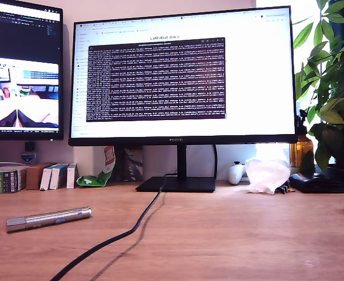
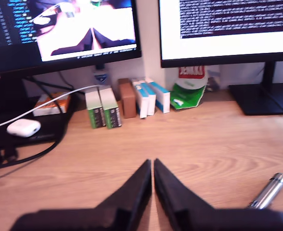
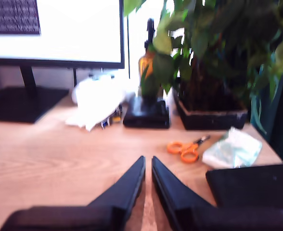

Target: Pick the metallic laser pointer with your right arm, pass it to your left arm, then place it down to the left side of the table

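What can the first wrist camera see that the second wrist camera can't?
Only the first wrist view shows the laser pointer, the little boxes and the white earbud case. Only the second wrist view shows the orange scissors, the plant and the brown bottle. Both show the wooden table and the big bright monitor, and each shows its own black gripper, my first gripper and my second gripper, nearly closed and empty.

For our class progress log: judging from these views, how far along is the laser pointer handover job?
The laser pointer lies on the table at the exterior view's left. Whether it was ever moved cannot be told. Nothing is in hand: my first pincer and my second pincer are both shut and empty.
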`<action>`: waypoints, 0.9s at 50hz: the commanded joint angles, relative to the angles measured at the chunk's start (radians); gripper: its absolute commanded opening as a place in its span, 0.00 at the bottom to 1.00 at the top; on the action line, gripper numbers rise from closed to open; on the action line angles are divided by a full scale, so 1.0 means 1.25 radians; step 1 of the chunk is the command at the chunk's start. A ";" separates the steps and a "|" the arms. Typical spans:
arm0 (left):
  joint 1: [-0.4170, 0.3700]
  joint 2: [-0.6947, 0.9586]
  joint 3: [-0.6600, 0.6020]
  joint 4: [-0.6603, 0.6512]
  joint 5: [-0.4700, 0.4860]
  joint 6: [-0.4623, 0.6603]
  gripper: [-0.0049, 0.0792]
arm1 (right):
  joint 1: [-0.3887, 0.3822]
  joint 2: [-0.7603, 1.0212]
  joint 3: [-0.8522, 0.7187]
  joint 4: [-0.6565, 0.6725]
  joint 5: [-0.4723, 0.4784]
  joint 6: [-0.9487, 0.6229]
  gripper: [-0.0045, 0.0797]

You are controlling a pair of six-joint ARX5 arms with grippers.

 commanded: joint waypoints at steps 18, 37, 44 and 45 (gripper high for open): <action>0.002 -0.006 -0.023 -0.064 -0.064 -0.050 0.03 | 0.004 -0.005 -0.001 -0.031 -0.002 0.043 0.05; 0.002 -0.006 -0.023 -0.067 -0.064 -0.050 0.03 | 0.004 -0.005 -0.001 -0.031 -0.002 0.043 0.05; 0.002 -0.006 -0.023 -0.067 -0.064 -0.050 0.03 | 0.004 -0.005 -0.001 -0.031 -0.002 0.043 0.05; 0.002 -0.006 -0.023 -0.067 -0.064 -0.050 0.03 | 0.004 -0.005 -0.001 -0.031 -0.002 0.043 0.05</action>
